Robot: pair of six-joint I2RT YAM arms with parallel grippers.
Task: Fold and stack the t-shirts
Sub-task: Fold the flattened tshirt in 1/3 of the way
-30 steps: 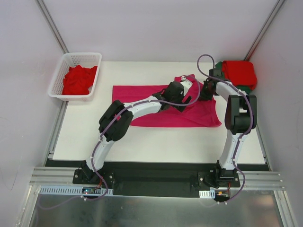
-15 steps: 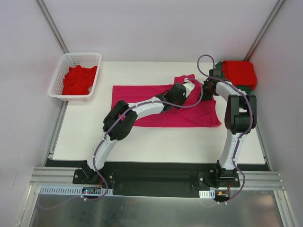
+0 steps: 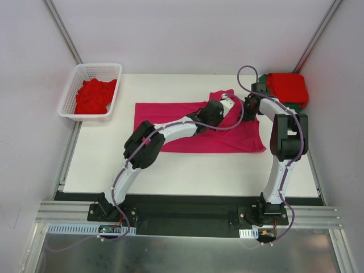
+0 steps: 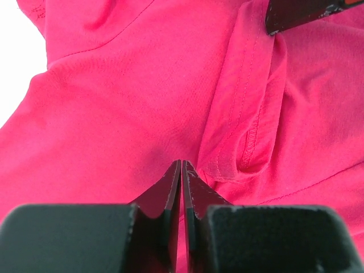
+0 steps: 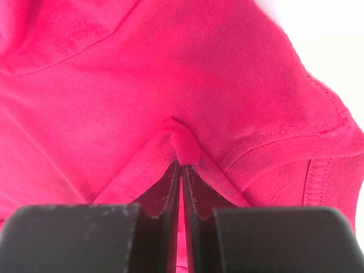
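A magenta t-shirt [image 3: 187, 114] lies spread flat across the middle of the table. My left gripper [image 3: 226, 104] is down on its far right part, near a raised sleeve. In the left wrist view the left gripper [image 4: 181, 165] is shut, with pink cloth [image 4: 125, 102] showing in the slit between its pads. My right gripper [image 3: 246, 108] sits just to the right of it. In the right wrist view it [image 5: 182, 165] is shut on a pinched hem fold [image 5: 183, 142] of the same shirt. A folded red t-shirt [image 3: 288, 86] rests on a dark green one [image 3: 301, 106] at the back right.
A white lattice basket [image 3: 82, 71] at the back left holds crumpled red t-shirts [image 3: 94, 95]. The right gripper's black finger [image 4: 301, 12] shows at the top of the left wrist view. Bare table runs along the near side of the magenta shirt.
My left gripper has reached a little further right over the shirt and closed from wide open to shut. The right gripper has tightened slightly; the shirt lies as before.
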